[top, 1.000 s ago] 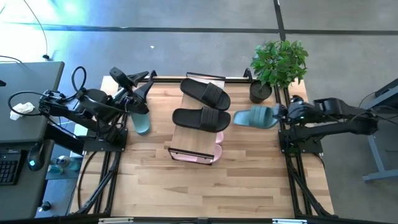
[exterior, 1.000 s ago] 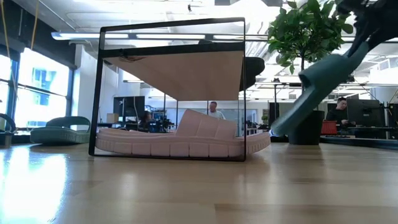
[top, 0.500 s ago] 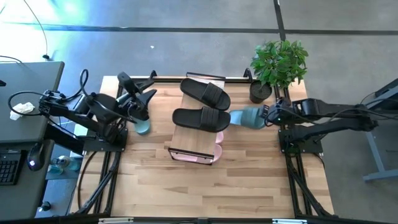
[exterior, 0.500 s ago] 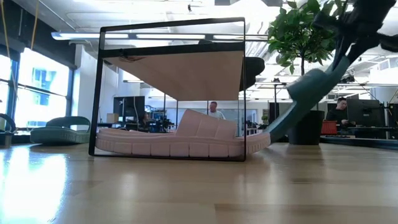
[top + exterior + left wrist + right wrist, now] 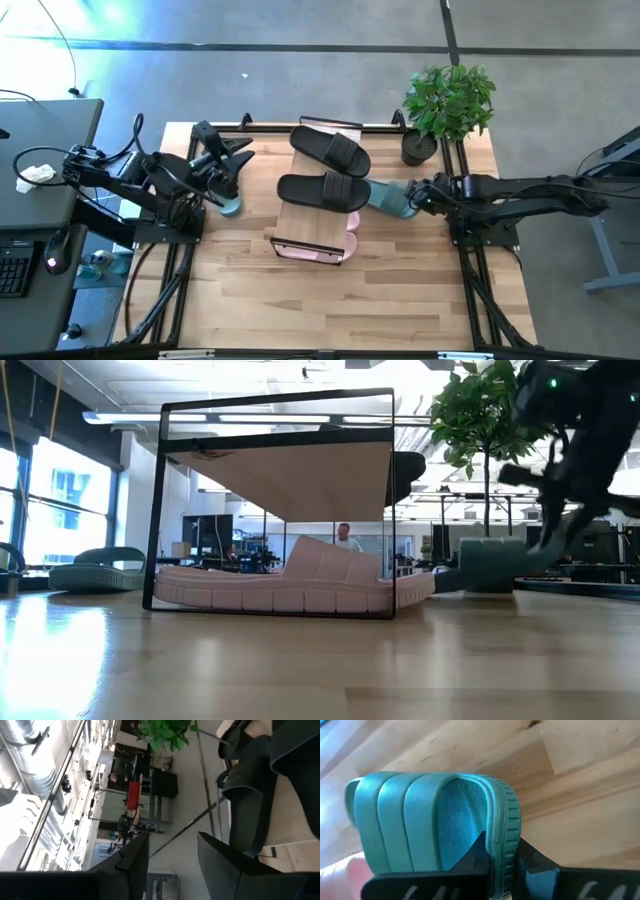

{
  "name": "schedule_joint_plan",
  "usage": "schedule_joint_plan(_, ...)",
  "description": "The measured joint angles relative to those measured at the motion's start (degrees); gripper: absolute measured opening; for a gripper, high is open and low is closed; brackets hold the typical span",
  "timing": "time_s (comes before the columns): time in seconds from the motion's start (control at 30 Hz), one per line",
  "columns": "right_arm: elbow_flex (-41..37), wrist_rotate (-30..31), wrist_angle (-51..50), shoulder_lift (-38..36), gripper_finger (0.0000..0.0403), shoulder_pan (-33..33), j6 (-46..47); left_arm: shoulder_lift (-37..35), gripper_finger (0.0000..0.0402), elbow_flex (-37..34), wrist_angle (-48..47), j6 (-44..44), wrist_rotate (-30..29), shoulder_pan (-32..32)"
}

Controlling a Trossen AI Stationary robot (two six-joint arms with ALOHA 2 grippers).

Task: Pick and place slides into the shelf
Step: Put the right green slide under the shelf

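The shelf [image 5: 310,225] stands mid-table with two black slides [image 5: 330,150] [image 5: 322,189] on its plank. Pale pink slides [image 5: 290,590] lie on the table under it. My right gripper [image 5: 413,195] is at the shelf's right side, shut on a green slide [image 5: 385,197]. The other green slide [image 5: 230,207] rests on its sole left of the shelf, also seen in the low view [image 5: 95,568]. My left gripper [image 5: 228,165] hovers open high above and beyond it, touching nothing. My right gripper pinches the green slide's sole at its right-hand end [image 5: 502,827]. One finger [image 5: 475,860] lies on the footbed under the strap, the other [image 5: 535,865] on the underside. It comes from the table's right. The slide's far end [image 5: 445,582] is low beside the shelf; I cannot tell whether it touches the table.
A potted plant [image 5: 447,100] stands at the table's far right corner, close behind my right arm. The shelf's thin black frame [image 5: 275,405] encloses the lower level. Bare wood lies along the table's near half [image 5: 330,300]. A desk with a keyboard sits beyond the left edge.
My right gripper has come down and moved left toward the shelf. The green slide it carries has gone from hanging steeply tilted to lying low and nearly level beside the shelf's right side. My left gripper has shifted slightly toward the shelf; the other green slide has stayed put.
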Motion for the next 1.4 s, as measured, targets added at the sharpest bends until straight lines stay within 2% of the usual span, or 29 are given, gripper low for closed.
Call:
schedule_joint_plan(0.13, -3.3, 2.5, 5.8, 0.0, 0.0005, -1.4, -0.5, 0.0, 0.0146, 0.0, 0.0, 0.0, 1.3, 0.0)
schedule_joint_plan(0.3, -4.7, 2.0, 8.8, 1.4, 0.0005, -3.9, -3.8, 0.0, 0.0143, 0.0, 0.0, -0.2, 1.3, 0.0)
schedule_joint_plan(0.43, -4.7, -1.1, 11.5, 4.9, 0.0005, -6.1, -8.1, 0.0, 0.0142, 0.0, 0.2, -0.2, 1.3, 0.0)
schedule_joint_plan(0.73, -4.7, -4.3, 26.1, 15.7, 0.0005, -10.5, -17.3, 0.0, 0.0143, 0.0, 0.3, -3.5, 1.2, 0.0)
schedule_joint_plan(1.0, -4.7, -7.3, 36.9, 21.4, 0.0005, -14.7, -24.6, 0.0, 0.0142, 0.0, 0.1, -6.2, 1.9, 0.0)
schedule_joint_plan(1.23, -4.5, -11.0, 44.5, 25.6, 0.0005, -17.2, -29.0, 0.0, 0.014, 0.0, 0.1, -6.2, 1.9, 0.0)
schedule_joint_plan(1.4, -1.2, -12.7, 46.3, 30.3, 0.0005, -17.2, -32.8, 0.0, 0.0138, 0.0, 0.1, -6.2, 1.9, 0.0)
